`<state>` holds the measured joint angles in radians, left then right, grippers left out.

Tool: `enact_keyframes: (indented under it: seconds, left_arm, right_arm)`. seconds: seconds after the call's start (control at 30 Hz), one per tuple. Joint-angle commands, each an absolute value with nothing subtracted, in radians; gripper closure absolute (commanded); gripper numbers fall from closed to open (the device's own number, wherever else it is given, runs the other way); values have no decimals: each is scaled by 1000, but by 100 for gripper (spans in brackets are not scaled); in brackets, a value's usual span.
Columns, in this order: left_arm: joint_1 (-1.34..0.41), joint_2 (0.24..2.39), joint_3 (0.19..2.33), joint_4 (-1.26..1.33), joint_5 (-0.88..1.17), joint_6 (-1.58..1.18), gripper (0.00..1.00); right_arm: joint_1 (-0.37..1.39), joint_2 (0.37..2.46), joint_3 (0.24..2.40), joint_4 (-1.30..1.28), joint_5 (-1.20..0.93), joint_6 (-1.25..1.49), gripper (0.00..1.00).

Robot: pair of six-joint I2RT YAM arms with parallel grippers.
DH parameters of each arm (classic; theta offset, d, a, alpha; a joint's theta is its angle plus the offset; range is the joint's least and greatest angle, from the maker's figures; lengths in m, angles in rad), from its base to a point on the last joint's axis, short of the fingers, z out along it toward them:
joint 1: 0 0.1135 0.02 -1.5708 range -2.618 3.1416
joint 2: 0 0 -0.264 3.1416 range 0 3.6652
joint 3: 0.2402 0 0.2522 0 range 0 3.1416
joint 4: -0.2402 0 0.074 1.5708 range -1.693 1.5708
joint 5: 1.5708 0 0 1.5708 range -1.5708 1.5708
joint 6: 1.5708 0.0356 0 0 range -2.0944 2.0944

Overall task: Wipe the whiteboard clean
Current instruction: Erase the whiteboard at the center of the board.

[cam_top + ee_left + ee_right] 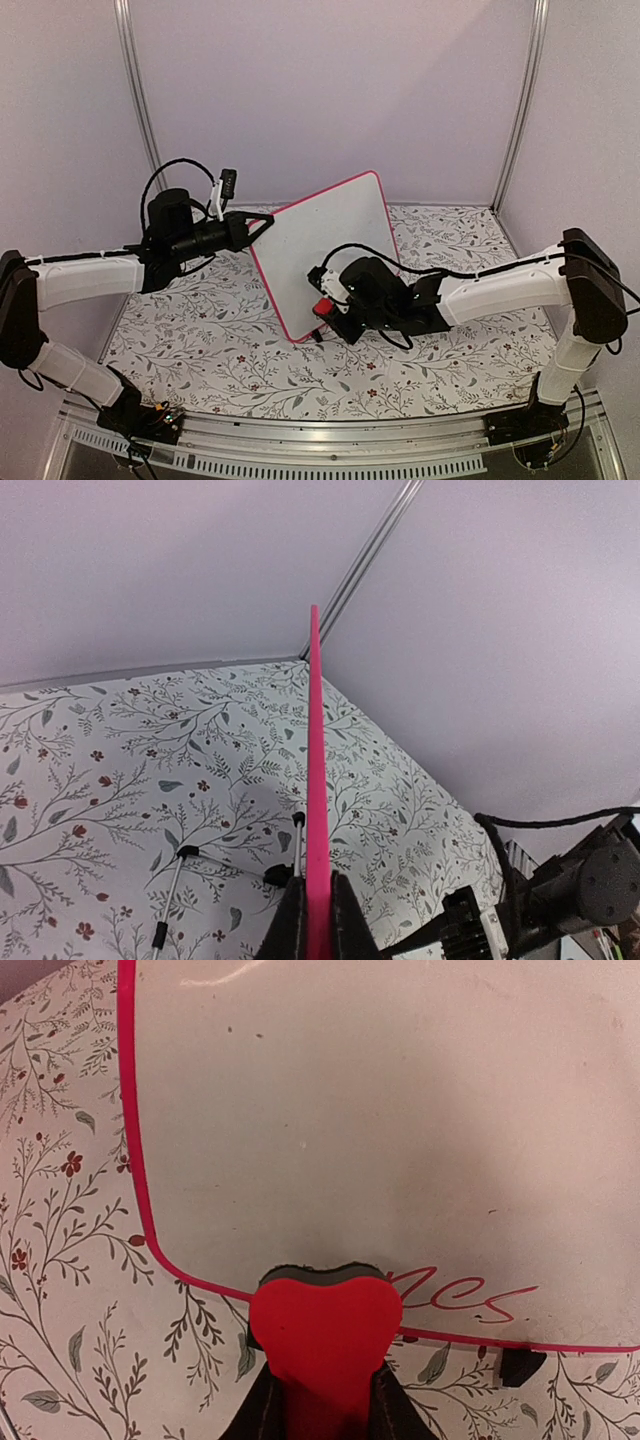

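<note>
The whiteboard (328, 250), white with a thin pink-red frame, stands tilted on the table. My left gripper (262, 227) is shut on its upper left edge; the left wrist view shows the pink frame edge (317, 780) clamped between the fingers (288, 928). My right gripper (330, 312) is shut on a red heart-shaped eraser (325, 1335) with a dark felt face pressed to the board's lower edge. The board also fills the right wrist view (380, 1140). Red handwriting (470, 1295) shows just right of the eraser. The rest of the board face looks blank.
The table has a floral-patterned cover (220, 340). Thin metal stand legs with black tips (175, 890) rest on it behind the board. A small black foot (522, 1365) sits below the board's frame. Pale walls and corner posts (140, 100) enclose the table.
</note>
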<state>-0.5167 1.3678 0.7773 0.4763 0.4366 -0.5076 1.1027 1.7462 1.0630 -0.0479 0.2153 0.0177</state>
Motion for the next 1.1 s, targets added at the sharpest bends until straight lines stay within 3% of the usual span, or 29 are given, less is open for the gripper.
enact_keyframes:
  seconds: [0.0,1.07]
  left_arm:
    - [-525,1366,772,577,448,-505,100]
    - [-525,1387,786,560,465,-512,100]
  right_arm:
    - [1118,1813,1089,4,315,18,77]
    - [1120,1925,1060,36,310,35,77]
